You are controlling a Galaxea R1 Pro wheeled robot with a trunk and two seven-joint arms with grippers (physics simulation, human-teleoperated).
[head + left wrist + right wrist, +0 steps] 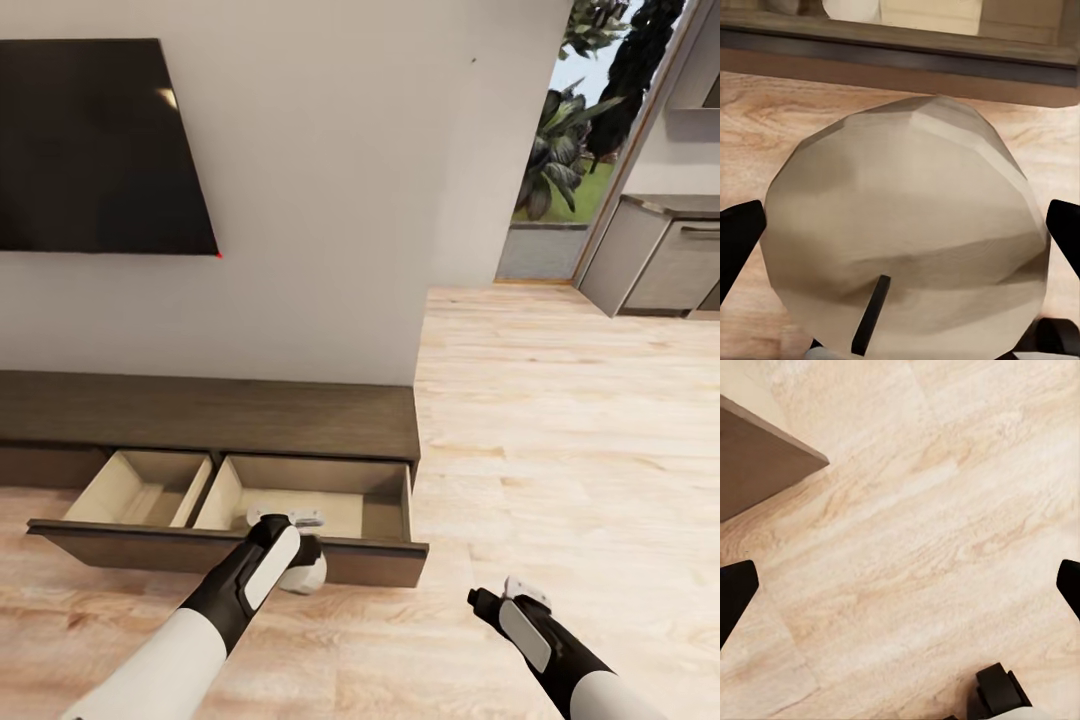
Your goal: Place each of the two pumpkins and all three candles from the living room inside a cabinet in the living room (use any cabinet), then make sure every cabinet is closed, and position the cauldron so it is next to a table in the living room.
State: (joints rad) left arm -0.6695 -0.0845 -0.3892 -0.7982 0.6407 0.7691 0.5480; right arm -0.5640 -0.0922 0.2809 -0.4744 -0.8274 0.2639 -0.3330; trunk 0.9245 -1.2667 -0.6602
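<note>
Two tan-lined drawers of the long, low, dark brown wood cabinet [210,415] stand pulled out, presumably so items can be dropped in from above. The left gripper [300,562] is clamped on a cream-white, faceted stubby candle [907,232], black fingers [739,236] pressed to either flank, wick facing the wrist camera. Candle and gripper hang at the drawer front's near lip, toward 6 o'clock of the right-hand compartment [330,500], still outside it by my judgement; a short carry toward 12 o'clock should clear the front board. At 4 o'clock, the right gripper [500,598] hovers spread apart and empty over light wood plank floor [930,532], likely parked out of the way.
</note>
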